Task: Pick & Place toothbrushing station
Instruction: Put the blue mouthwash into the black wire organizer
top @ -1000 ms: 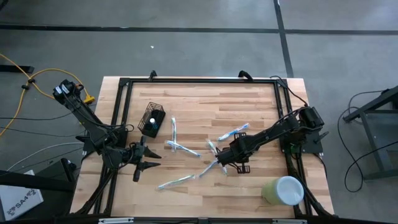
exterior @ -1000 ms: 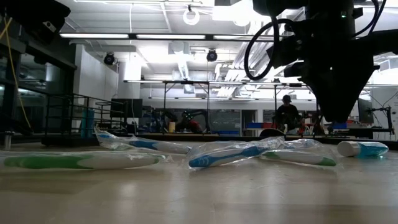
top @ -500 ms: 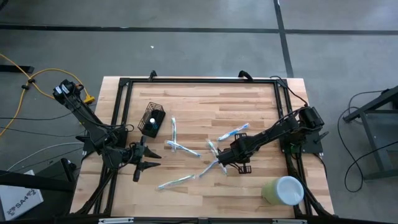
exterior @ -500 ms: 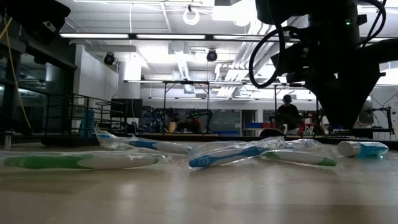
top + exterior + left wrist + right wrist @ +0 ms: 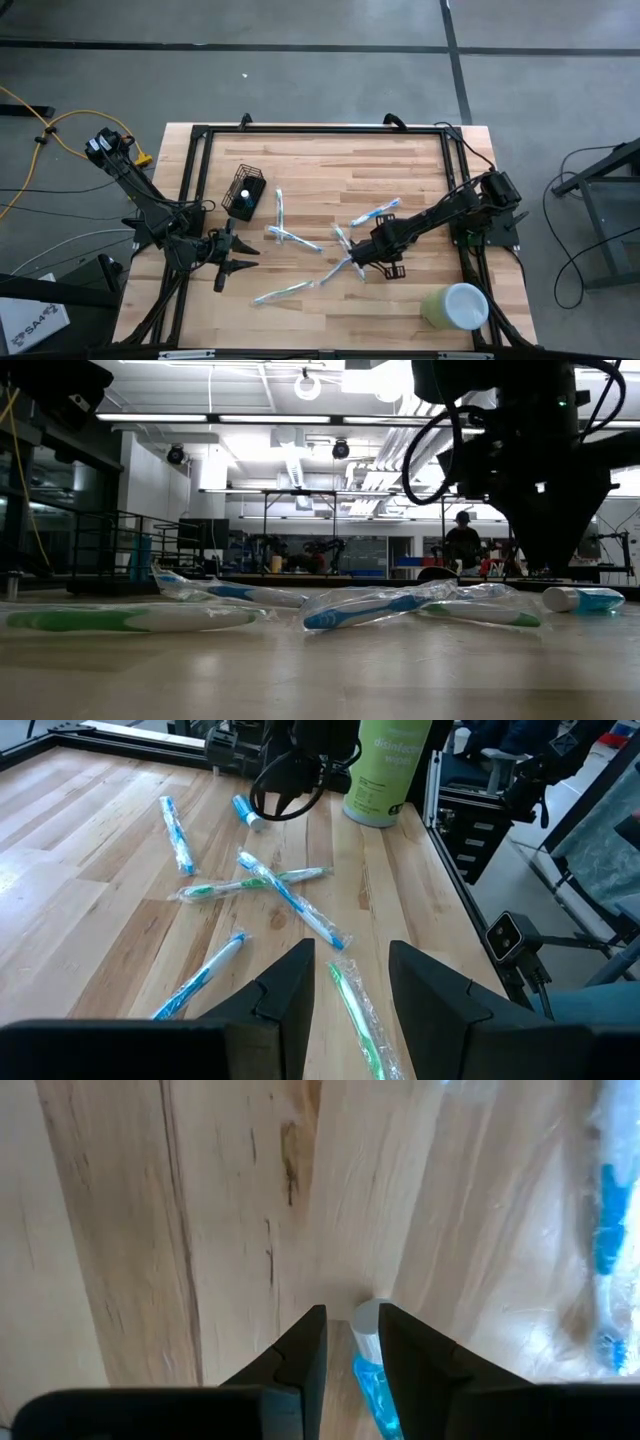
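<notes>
The black wire-mesh holder point(image 5: 245, 193) sits on the table at the far left, and no gripper touches it. My right gripper point(image 5: 350, 1342) hangs at the table's middle right point(image 5: 362, 266), pointing down. Its fingers are a little apart, on either side of a small blue tube with a white cap point(image 5: 368, 1365). The tube lies on the wood, and the low view point(image 5: 585, 598) shows the fingers still above it. My left gripper point(image 5: 350, 990) is open and empty near the table's left edge point(image 5: 245, 257), below the holder in the high view.
Several toothbrushes in clear wrappers point(image 5: 295, 238) point(image 5: 375, 213) point(image 5: 283, 292) lie scattered across the middle of the table. A pale green canister of disinfectant wipes stands at the near right corner. A black frame point(image 5: 320, 128) runs round the table's edges.
My right gripper has come down a little toward the blue tube. The tube and the toothbrushes have stayed where they were.
</notes>
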